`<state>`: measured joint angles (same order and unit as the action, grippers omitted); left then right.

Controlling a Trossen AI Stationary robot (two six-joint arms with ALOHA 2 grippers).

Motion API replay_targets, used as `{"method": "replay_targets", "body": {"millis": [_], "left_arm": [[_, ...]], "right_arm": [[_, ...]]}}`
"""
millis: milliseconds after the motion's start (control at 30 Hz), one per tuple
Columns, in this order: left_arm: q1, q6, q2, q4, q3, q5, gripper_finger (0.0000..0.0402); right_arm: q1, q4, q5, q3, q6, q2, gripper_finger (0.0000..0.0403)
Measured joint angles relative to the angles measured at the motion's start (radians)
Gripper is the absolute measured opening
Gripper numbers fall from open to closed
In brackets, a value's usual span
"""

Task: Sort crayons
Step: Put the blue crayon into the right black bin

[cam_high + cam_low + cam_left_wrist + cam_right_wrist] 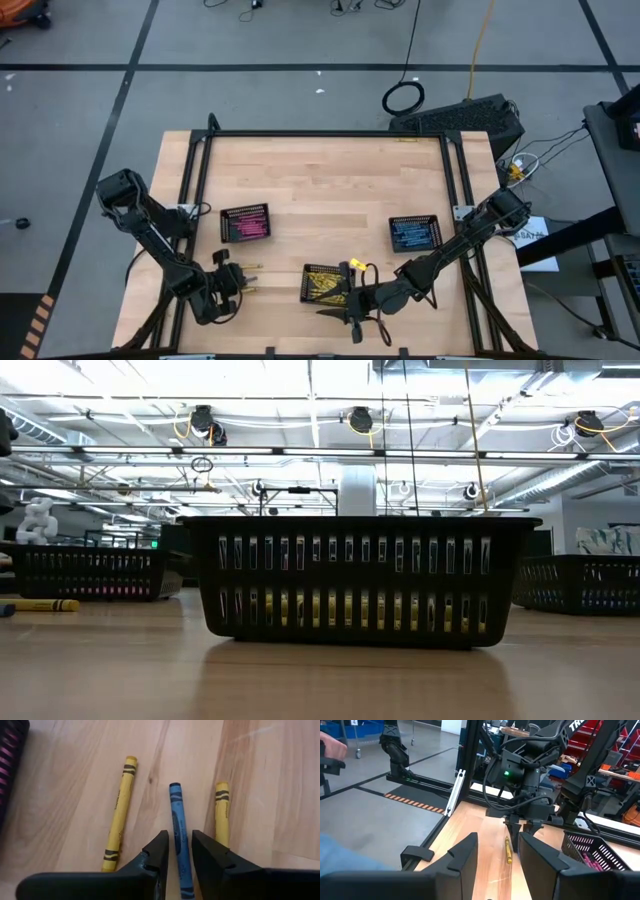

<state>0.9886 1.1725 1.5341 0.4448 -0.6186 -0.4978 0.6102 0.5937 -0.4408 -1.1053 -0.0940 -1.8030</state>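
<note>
Left tool straddles a blue crayon on the tabletop

Left tool [179,851], lower left of the high view, partly open around the blue crayon [178,825], between two yellow crayons [118,815]; right tool [497,851] open, empty.

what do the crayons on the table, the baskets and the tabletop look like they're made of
Blue crayon and two yellow crayons: likely wax under matte paper wrappers, going by the printed dark bands and lettering.
Middle basket: probably black molded plastic, with even slotted walls and a slight sheen.
Tabletop: light wood, or a wood-look surface, smooth, with grain streaks and plank seams.
</note>
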Motion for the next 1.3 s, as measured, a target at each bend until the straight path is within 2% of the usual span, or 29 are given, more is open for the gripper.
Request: {"method": "replay_targets", "body": {"millis": [133,267,367,500,600,667,833,933,1167,1233,1300], "left_arm": [[0.0,0.0,0.0,0.001,0.0,0.007,0.006],[0.0,-0.006,0.0,-0.011,0.001,-0.016,0.0012],[-0.004,-0.032,0.002,-0.007,-0.021,-0.068,0.001],[-0.037,-0.152,0.002,-0.013,-0.104,-0.19,0.0006],[-0.077,-0.301,0.002,-0.025,-0.186,-0.289,0.0004],[-0.107,-0.42,0.002,-0.058,-0.228,-0.321,0.0003],[-0.19,-0.715,0.002,-0.235,-0.283,-0.302,0.0001],[-0.226,-0.828,0.002,-0.314,-0.289,-0.268,0.0001],[-0.271,-0.864,0.002,-0.327,-0.29,-0.219,0.0],[-0.272,-0.858,0.002,-0.327,-0.29,-0.181,0.0],[-0.271,-0.78,0.002,-0.322,-0.29,-0.11,0.0001]], "right_arm": [[0.001,-0.034,-0.014,0.0,0.0,0.003,0.013],[0.023,-0.167,-0.148,0.001,0.035,0.048,0.013],[0.041,-0.275,-0.229,0.0,0.095,0.094,0.013],[0.033,-0.339,-0.238,0.0,0.152,0.101,0.013],[-0.006,-0.313,-0.228,0.0,0.185,0.076,0.0133],[-0.037,-0.314,-0.183,0.0,0.187,0.053,0.0141],[-0.103,-0.307,-0.103,0.001,0.238,0.022,0.0179],[-0.124,-0.306,-0.052,0.0,0.248,0.017,0.0197],[-0.129,-0.309,-0.015,0.001,0.248,0.015,0.0202],[-0.129,-0.31,-0.015,0.0,0.248,0.014,0.02],[-0.129,-0.31,-0.016,0.0,0.248,0.014,0.0198]]}}
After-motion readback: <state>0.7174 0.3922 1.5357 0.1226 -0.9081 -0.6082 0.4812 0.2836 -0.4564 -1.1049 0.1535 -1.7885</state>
